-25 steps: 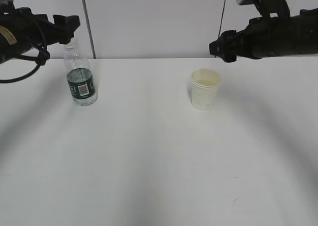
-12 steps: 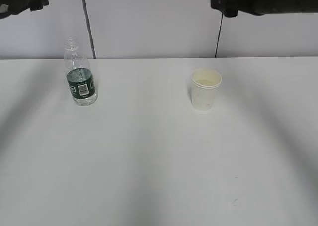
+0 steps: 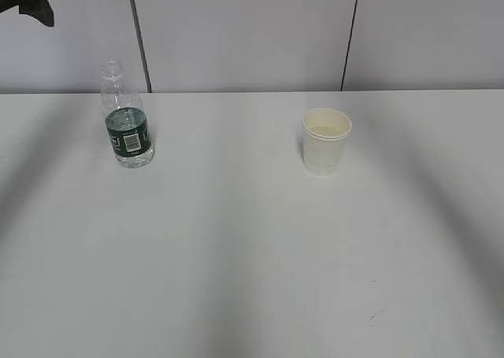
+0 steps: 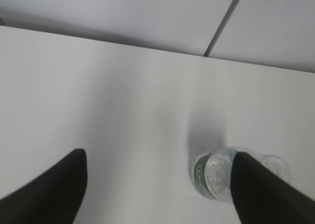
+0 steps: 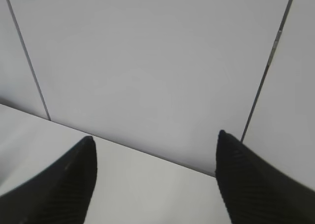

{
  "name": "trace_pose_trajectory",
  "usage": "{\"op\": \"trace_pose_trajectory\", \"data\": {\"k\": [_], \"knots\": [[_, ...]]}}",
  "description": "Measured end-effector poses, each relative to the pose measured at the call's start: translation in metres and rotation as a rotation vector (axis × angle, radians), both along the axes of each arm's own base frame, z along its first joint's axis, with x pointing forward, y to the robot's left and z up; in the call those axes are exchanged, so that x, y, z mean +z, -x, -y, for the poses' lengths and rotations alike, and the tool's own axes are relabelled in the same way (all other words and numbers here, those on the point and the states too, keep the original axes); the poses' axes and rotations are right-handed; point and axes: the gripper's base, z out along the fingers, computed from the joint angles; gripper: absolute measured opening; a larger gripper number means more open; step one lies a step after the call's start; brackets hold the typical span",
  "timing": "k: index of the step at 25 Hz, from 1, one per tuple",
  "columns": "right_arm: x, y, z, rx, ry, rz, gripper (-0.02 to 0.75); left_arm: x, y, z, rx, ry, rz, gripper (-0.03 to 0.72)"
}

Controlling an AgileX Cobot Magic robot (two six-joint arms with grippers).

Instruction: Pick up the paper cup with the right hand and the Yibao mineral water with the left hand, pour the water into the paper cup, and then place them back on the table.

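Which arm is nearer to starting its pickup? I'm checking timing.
Neither: both have already set their things back down and are drawing away. The left arm's open gripper looks down on the Yibao mineral water beside its right finger. The right gripper, also open, faces the wall; the paper cup is outside its view.

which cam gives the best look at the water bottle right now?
Exterior view. The water bottle stands upright on the table, whole, with its green label and open neck visible. The left wrist view sees it only from above, blurred and partly hidden behind a finger of the left hand. The right wrist view does not show it.
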Motion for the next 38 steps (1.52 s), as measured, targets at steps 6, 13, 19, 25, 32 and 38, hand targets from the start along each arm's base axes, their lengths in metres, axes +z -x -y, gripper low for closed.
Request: {"op": "trace_pose_trajectory", "data": {"k": [6,13,19,25,32,38], "knots": [[0.000,0.000,0.002,-0.018,-0.001,0.000,0.585,0.005,0.004,0.004,-0.068,-0.007,-0.067,0.538],[0.000,-0.001,0.004,-0.050,0.005,0.002,0.585,0.003,0.006,0.005,-0.114,-0.034,-0.198,0.531],[0.003,0.000,0.006,-0.055,0.027,0.012,0.585,-0.003,0.022,0.002,-0.135,-0.067,-0.389,0.521],[0.024,0.016,0.009,-0.071,-0.007,0.054,0.585,0.000,0.028,0.003,-0.146,-0.062,-0.408,0.522],[0.023,0.063,0.019,-0.106,0.032,0.043,0.585,0.005,0.076,-0.001,-0.151,-0.053,-0.427,0.522],[0.023,0.113,0.029,-0.128,0.043,0.057,0.585,0.009,0.135,-0.005,-0.154,-0.039,-0.417,0.522]]}}
